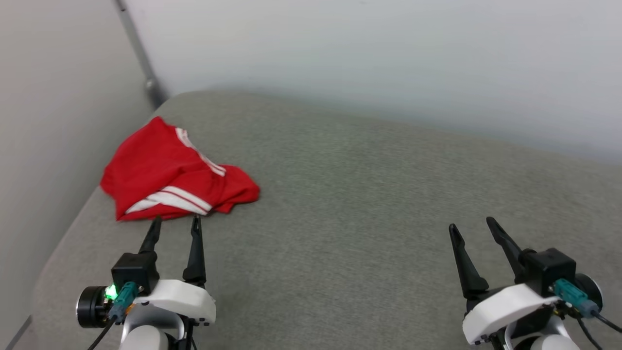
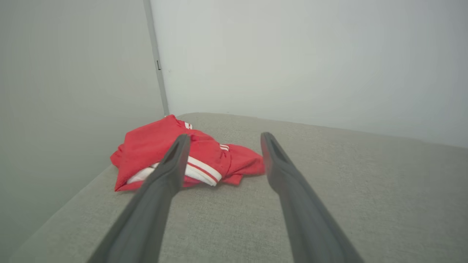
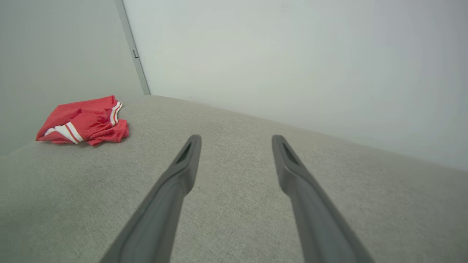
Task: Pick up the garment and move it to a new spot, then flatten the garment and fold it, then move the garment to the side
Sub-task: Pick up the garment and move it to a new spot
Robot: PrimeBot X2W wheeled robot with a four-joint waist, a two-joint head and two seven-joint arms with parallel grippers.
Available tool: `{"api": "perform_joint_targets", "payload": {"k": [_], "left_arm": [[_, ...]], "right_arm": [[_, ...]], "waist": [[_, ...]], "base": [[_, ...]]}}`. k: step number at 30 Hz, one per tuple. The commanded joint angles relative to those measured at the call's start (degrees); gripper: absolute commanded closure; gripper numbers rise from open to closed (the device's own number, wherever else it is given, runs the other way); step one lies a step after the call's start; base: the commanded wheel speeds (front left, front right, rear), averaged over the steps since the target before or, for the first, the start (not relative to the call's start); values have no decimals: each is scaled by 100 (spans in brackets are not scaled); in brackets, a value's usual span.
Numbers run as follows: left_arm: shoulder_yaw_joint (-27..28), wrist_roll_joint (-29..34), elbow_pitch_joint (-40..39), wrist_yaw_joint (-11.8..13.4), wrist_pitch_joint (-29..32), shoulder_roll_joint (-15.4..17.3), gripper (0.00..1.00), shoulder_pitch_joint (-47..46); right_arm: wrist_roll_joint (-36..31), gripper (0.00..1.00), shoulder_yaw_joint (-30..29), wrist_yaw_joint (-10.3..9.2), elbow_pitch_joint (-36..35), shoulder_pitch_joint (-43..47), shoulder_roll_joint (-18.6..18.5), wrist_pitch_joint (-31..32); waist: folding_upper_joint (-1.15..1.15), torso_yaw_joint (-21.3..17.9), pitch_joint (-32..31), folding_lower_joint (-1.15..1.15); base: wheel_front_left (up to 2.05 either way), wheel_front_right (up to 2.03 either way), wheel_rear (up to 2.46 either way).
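Just past the open left end effector [image 1: 177, 218] lay the crumpled red-and-white cloth garment [image 1: 160, 165], far from the open right end effector [image 1: 471, 223].

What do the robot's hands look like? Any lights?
Each hand is a pincher with two long, thin, dark fingers that taper to points. The left gripper and right gripper each have a black block, a white rounded shell and a teal plug with a black cable. A green light glows by the left one.
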Motion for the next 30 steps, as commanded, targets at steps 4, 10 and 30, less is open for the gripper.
{"api": "perform_joint_targets", "payload": {"k": [4,10,30], "left_arm": [[149,-86,-94,21,-15,19,0,-30],[302,-133,-203,23,-15,-27,0,105],[621,-155,-241,-42,-12,67,0,-804]], "right_arm": [[31,0,87,-3,-10,-164,9,17],[162,0,153,-4,-32,-241,8,-24],[-245,0,265,-4,-298,-542,7,231]], "waist": [[0,640,117,0],[0,965,157,0],[0,672,701,0]], "base": [[0,0,0],[0,0,0],[0,0,0]]}}
